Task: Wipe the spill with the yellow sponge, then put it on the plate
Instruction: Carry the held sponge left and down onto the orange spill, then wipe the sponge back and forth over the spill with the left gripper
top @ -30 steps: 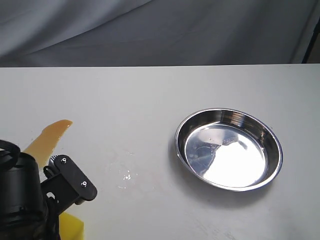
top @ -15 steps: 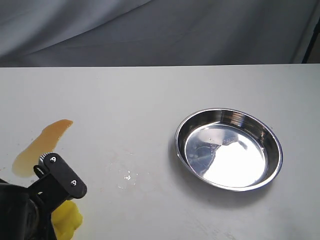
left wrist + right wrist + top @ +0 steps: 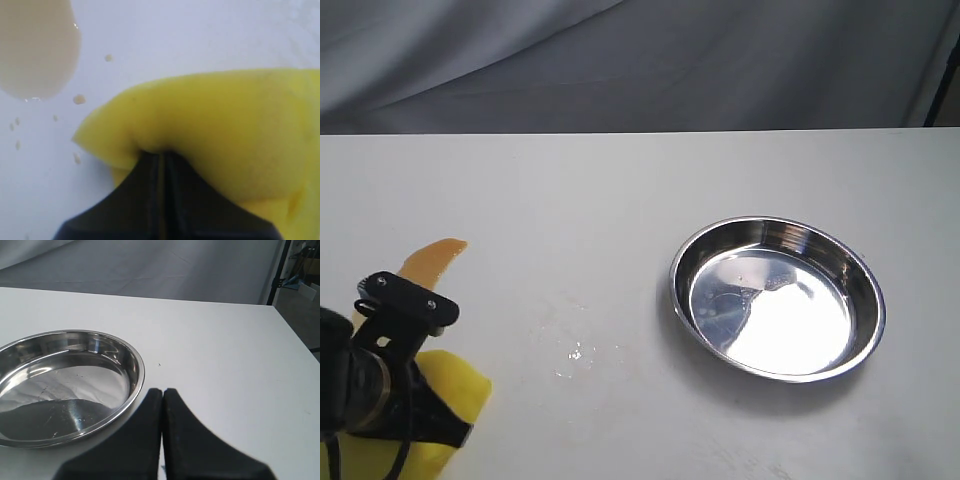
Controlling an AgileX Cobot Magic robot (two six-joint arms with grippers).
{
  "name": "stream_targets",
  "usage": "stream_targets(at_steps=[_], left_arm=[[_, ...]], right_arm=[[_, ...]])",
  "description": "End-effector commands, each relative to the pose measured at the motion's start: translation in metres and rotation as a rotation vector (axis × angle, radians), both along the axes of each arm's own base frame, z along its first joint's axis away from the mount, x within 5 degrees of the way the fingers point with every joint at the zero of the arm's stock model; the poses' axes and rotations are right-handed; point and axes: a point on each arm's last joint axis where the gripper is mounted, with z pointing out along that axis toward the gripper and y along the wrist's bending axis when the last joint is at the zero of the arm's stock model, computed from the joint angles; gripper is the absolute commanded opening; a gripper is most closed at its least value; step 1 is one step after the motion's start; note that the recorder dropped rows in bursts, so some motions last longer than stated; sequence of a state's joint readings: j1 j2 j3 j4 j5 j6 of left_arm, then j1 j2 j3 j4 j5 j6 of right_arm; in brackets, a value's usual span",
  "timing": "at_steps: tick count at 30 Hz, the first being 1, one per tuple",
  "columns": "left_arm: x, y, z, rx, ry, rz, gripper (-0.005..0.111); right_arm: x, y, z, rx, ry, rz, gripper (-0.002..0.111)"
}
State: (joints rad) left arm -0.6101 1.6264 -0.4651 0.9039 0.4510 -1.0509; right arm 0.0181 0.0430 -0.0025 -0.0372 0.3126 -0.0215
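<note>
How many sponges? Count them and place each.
1: the thick bright yellow foam sponge, pinched in the left gripper at the exterior view's lower left, beside the amber liquid spill. More may be off-frame.

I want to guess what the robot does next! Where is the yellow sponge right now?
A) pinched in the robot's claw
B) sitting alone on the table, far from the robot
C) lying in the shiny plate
A: the left claw is shut on the yellow sponge, squashing its edge, while the plate has no sponge in it.
</note>
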Motion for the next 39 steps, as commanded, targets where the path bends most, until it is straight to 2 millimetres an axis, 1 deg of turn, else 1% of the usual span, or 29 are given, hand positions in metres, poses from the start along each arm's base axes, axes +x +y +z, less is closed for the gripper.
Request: stream_targets(at_steps=[1, 5, 8, 12, 17, 20, 23, 24, 27, 31, 34, 36, 39], left_arm=[[0.021, 0.017, -0.017, -0.083, 0.027, 0.100, 0.000], [0.045, 0.032, -0.007, -0.047, -0.031, 0.165, 0.000], [0.057, 0.040, 0.000, -0.015, -0.068, 0.160, 0.000], [0.071, 0.049, 0.007, 0.000, -0.114, 0.144, 0.000], [0.087, 0.062, 0.016, -0.007, -0.163, 0.191, 0.000], [0.094, 0.066, 0.021, -0.016, -0.187, 0.205, 0.000], [0.098, 0.061, 0.023, -0.049, -0.209, 0.159, 0.000], [0.100, 0.056, 0.023, -0.091, -0.222, 0.114, 0.000], [0.102, 0.051, 0.024, -0.140, -0.233, 0.067, 0.000], [0.106, 0.054, 0.027, -0.093, -0.247, 0.058, 0.000], [0.120, 0.057, 0.041, -0.053, -0.305, 0.121, 0.000], [0.124, 0.057, 0.045, -0.041, -0.324, 0.103, 0.000], [0.125, 0.059, 0.047, 0.001, -0.333, 0.063, 0.000]], right_arm=[[0.000, 0.000, 0.000, 0.007, -0.005, -0.008, 0.000], [0.000, 0.000, 0.000, 0.007, -0.005, -0.008, 0.000], [0.000, 0.000, 0.000, 0.007, -0.005, -0.008, 0.000], [0.000, 0.000, 0.000, 0.007, -0.005, -0.008, 0.000], [0.000, 0.000, 0.000, 0.007, -0.005, -0.008, 0.000], [0.000, 0.000, 0.000, 0.007, -0.005, -0.008, 0.000], [0.000, 0.000, 0.000, 0.007, -0.005, -0.008, 0.000], [0.000, 0.000, 0.000, 0.007, -0.005, -0.008, 0.000], [0.000, 0.000, 0.000, 0.007, -0.005, -0.008, 0.000], [0.000, 0.000, 0.000, 0.007, -0.005, -0.008, 0.000], [0.000, 0.000, 0.000, 0.007, -0.005, -0.008, 0.000], [0.000, 0.000, 0.000, 0.007, -0.005, -0.008, 0.000], [0.000, 0.000, 0.000, 0.007, -0.005, -0.008, 0.000]])
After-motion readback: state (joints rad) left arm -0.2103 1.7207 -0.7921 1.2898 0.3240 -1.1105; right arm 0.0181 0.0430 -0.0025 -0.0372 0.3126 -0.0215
